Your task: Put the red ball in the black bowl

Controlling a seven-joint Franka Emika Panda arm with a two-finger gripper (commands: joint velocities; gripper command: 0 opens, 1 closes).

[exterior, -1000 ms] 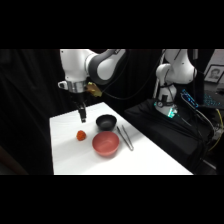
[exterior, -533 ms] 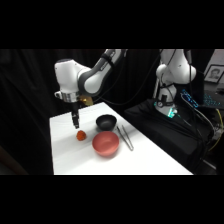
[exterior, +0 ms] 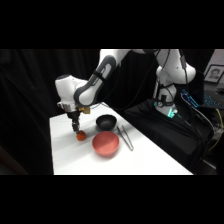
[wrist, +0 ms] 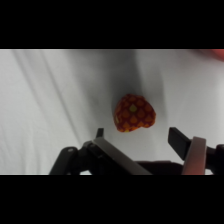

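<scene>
The arm is on the reach-and-grasp step: the hand (exterior: 76,128) hangs low over the red ball (exterior: 80,135), close above it, and nothing has been picked up yet. In the wrist view the two fingers stand apart, one dark fingertip (wrist: 100,133) to one side and the other (wrist: 178,140) to the far side, with the ball lying on the desk (exterior: 65,150) just ahead of the gap between them and nearer the first finger. So the hand is open and empty.

To my eye the next move calls for a short drop, with a slight shift so the ball sits squarely between the fingers, then a close. After that comes a lift and a carry over to the black bowl (exterior: 106,121), which sits a little way off to the hand's side, towards the arm's base.

The ball is not a smooth sphere: it looks lumpy, red-orange with a pattern of small yellowish spots, so it may be soft or knobbly and could squirm out of a pinch that lands off centre. The desk is plain white and looks matte, covered in something with faint creases. The black bowl is round and glossy. Beside it is a larger red bowl (exterior: 105,144), round with a duller finish, and a pair of thin metal tongs (exterior: 125,138) lies just beyond the two bowls.
</scene>
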